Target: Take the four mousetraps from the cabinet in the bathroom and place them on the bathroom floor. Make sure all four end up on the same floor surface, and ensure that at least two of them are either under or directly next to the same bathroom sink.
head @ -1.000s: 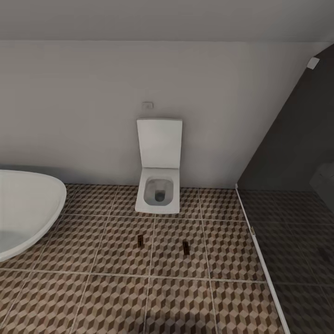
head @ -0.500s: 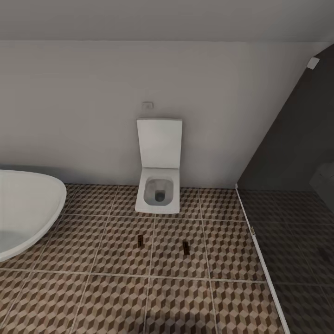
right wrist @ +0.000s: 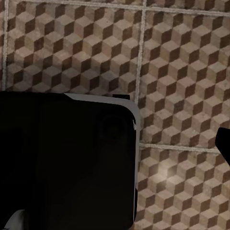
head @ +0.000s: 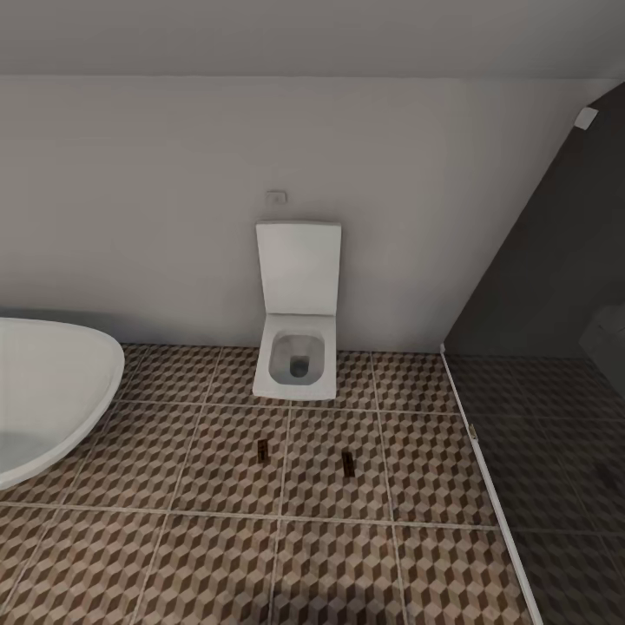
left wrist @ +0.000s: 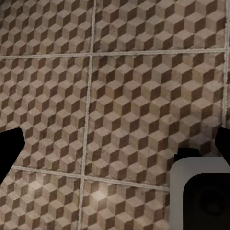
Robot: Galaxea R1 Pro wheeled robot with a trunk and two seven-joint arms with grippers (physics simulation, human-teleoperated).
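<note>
- Two mousetraps (head: pixel 262 448) (head: pixel 347 463) lie apart on the bathroom floor (head: pixel 217 555), in front of the toilet (head: pixel 297 365).
- A bathtub (head: pixel 52 391) stands at the left.
- Left gripper (left wrist: pixel 115 148): fingertips spread wide over bare tiles.
- Right gripper: open and empty.

Even, soft, flat light — the plain white wall (head: pixel 174 200) is evenly lit, while a dark, dim shaded zone (head: pixel 547 417) lies at 3 o'clock. Slightly soft render; faint glare spots show on the brown-and-beige cube-patterned floor tiles (left wrist: pixel 98 195) in both wrist views.

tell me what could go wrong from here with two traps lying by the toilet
Two mousetraps lie on the bathroom floor in front of the toilet, with no sink in view, so the sink condition may fail. They are small and dark against the busy tile pattern, so the base could roll over them when driving on.
</note>
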